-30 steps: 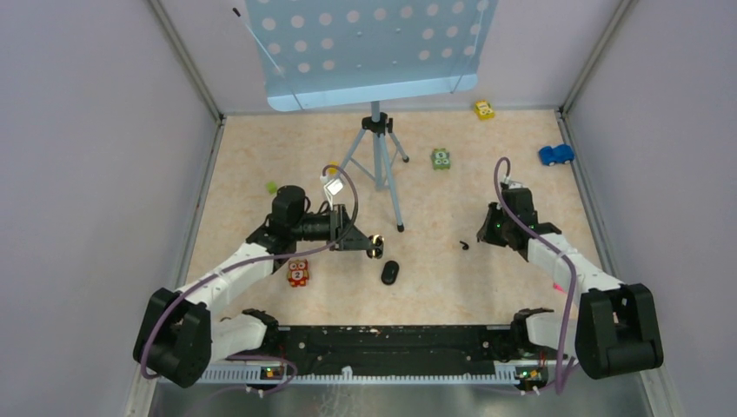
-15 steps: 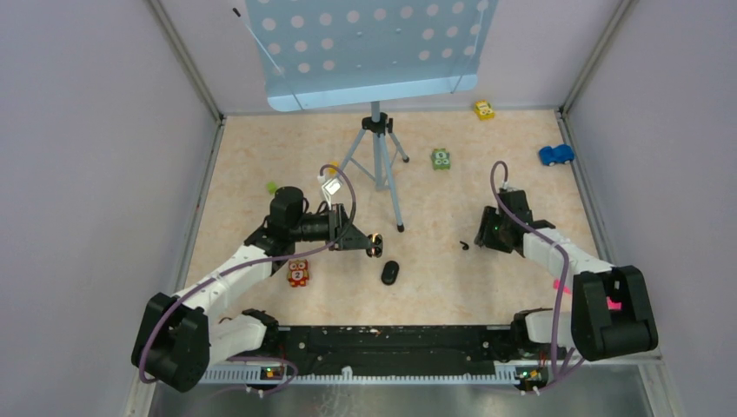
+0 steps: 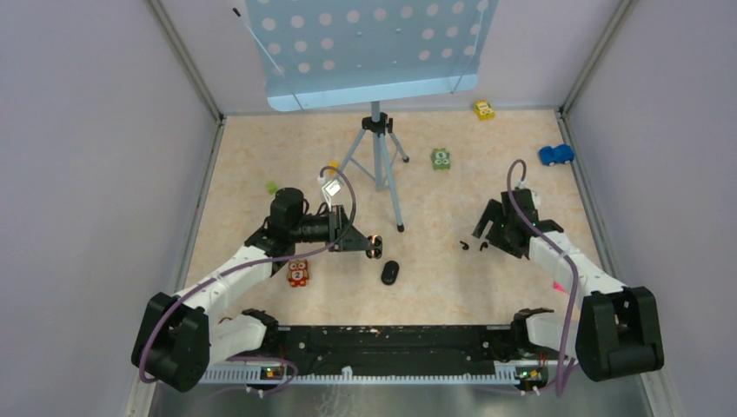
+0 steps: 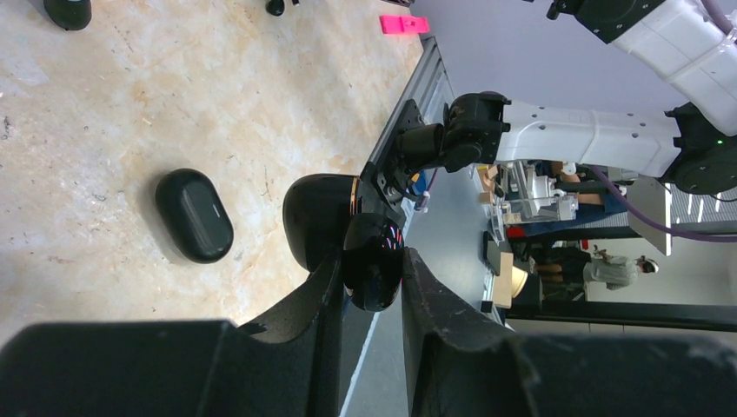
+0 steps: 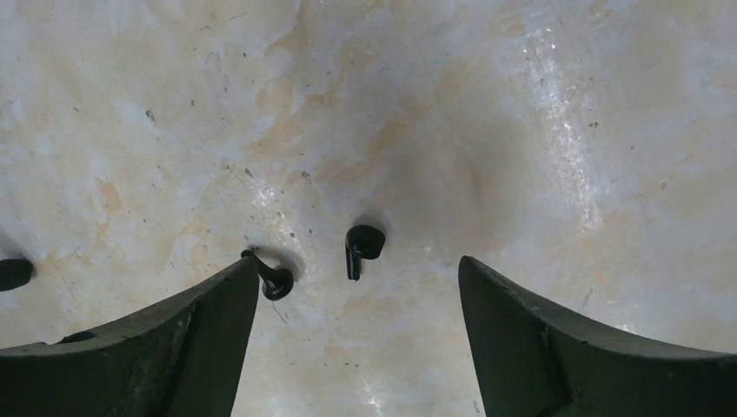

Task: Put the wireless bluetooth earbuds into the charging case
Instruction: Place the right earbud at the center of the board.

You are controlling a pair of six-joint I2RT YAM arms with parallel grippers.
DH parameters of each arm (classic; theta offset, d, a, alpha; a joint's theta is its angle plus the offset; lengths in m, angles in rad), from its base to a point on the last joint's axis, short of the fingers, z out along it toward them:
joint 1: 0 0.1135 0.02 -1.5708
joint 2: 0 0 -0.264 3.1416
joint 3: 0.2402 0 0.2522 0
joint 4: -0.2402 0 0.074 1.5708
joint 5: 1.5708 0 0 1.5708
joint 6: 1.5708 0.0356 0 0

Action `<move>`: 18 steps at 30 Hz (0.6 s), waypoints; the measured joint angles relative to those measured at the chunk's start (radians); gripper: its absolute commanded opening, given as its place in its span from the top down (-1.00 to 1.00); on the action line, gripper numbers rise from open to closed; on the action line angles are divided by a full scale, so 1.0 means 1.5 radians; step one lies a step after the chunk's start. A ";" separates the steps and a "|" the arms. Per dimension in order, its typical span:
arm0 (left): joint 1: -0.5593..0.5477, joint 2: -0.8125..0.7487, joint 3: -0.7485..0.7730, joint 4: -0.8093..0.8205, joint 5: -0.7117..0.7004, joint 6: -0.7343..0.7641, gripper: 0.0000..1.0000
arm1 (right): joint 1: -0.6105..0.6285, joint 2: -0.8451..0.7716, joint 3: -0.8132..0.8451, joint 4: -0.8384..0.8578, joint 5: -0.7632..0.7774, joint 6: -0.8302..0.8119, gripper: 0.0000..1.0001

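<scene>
Lying loose on table (image 5: 539, 104), wireless bluetooth earbuds (image 5: 363, 246): one sitting centred between right gripper (image 5: 358, 265) jaws, other at its 8 o'clock, just beside one finger. Risking: closing jaws sweeping second bud, knocking first askew, or pinching both. Right gripper gaping wide, gripping nothing. Black oval thing lying well apart, 8 o'clock from buds. Left gripper (image 4: 372, 261) clamping glossy black charging case, lid open.

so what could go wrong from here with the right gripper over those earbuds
1. The right gripper is open, the centre earbud between its fingers, but the second earbud lies by one finger; closing could knock it away.
2. The centre earbud is small and flat on the table, so it may slip from the pinch.
</scene>
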 measured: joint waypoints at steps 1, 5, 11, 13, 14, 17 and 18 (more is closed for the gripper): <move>0.000 0.000 0.000 0.000 0.000 0.000 1.00 | 0.000 -0.001 0.003 -0.008 0.002 0.011 -0.63; 0.000 0.001 0.000 0.002 0.000 -0.002 1.00 | 0.004 -0.019 0.003 -0.030 0.018 0.051 -0.38; 0.000 0.001 0.000 0.012 0.004 -0.007 1.00 | 0.010 -0.024 0.004 -0.049 0.059 0.107 -0.06; 0.000 0.002 0.000 0.013 0.005 -0.007 1.00 | 0.014 -0.016 0.008 -0.057 0.071 0.116 -0.03; 0.000 0.002 0.000 0.013 0.005 -0.007 1.00 | 0.016 -0.010 0.010 -0.058 0.076 0.119 -0.02; 0.000 0.007 0.000 0.014 0.006 -0.007 1.00 | 0.021 0.008 0.018 -0.060 0.083 0.119 0.12; 0.000 0.008 0.000 0.014 0.005 -0.007 1.00 | 0.022 0.014 0.020 -0.062 0.084 0.119 0.15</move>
